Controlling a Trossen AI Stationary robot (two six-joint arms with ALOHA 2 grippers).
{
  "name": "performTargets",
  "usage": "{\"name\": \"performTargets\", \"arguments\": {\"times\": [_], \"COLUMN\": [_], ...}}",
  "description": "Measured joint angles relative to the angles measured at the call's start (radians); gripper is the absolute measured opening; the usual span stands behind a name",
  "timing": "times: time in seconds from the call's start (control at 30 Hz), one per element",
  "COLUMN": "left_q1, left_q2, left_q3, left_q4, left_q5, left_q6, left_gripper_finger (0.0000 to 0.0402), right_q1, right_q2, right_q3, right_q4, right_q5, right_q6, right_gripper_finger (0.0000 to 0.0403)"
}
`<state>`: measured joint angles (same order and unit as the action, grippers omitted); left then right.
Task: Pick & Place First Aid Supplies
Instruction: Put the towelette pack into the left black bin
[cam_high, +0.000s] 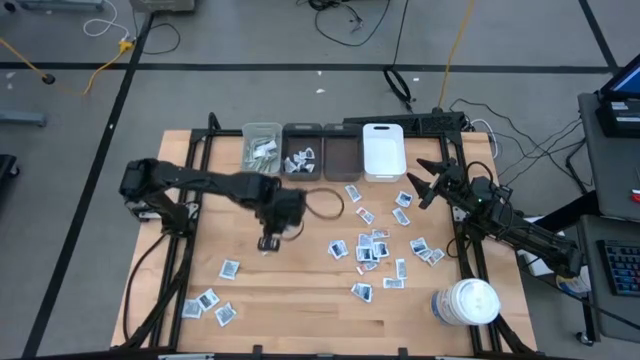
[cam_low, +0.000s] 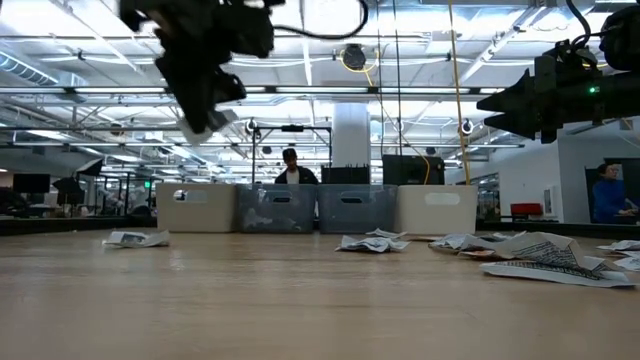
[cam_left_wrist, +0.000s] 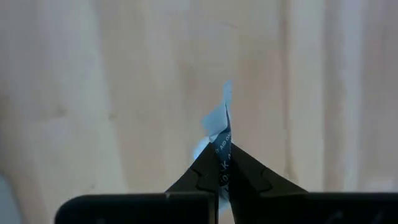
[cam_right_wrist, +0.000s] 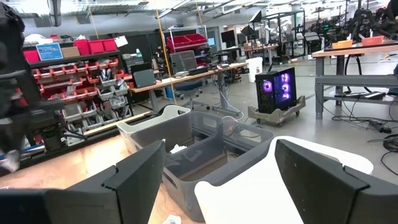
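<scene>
Left gripper (cam_high: 270, 242) is pinching one sachet (cam_left_wrist: 221, 140) above mid-table (cam_high: 300, 310). Right gripper (cam_high: 424, 184) hangs spread near the white bin (cam_high: 383, 150) at 1 o'clock. Some sachets already sit in the bins (cam_high: 263, 150); loads of loose sachets (cam_high: 366, 248) still lie around 3 to 5 o'clock, so it's early days.

Grey floor (cam_high: 250, 40) with black tape lines and trailing cables (cam_high: 340, 20) fills the upper frame; red storage bins (cam_right_wrist: 93, 46) line shelves at upper left; ceiling strip lights (cam_low: 420, 35) glow overhead.
</scene>
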<state>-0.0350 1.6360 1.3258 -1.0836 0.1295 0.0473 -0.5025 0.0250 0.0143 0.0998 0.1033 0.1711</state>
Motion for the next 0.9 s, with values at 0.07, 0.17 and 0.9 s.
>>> {"name": "performTargets", "arguments": {"times": [0.07,0.17,0.9], "left_q1": [0.058,0.155,0.641], "left_q2": [0.0,0.0,0.106], "left_q3": [0.0,0.0,0.122], "left_q4": [0.0,0.0,-0.045], "left_q5": [0.0,0.0,-0.051], "left_q6": [0.006,0.025,0.044], "left_gripper_finger": [0.0015,0.0015,0.0015], "right_q1": [0.0,0.0,0.0], "right_q2": [0.0,0.0,0.0], "right_q3": [0.0,0.0,0.0], "right_q4": [0.0,0.0,0.0], "right_q5": [0.0,0.0,0.0], "right_q6": [0.0,0.0,0.0], "right_gripper_finger": [0.0297,0.0297,0.0297]}}
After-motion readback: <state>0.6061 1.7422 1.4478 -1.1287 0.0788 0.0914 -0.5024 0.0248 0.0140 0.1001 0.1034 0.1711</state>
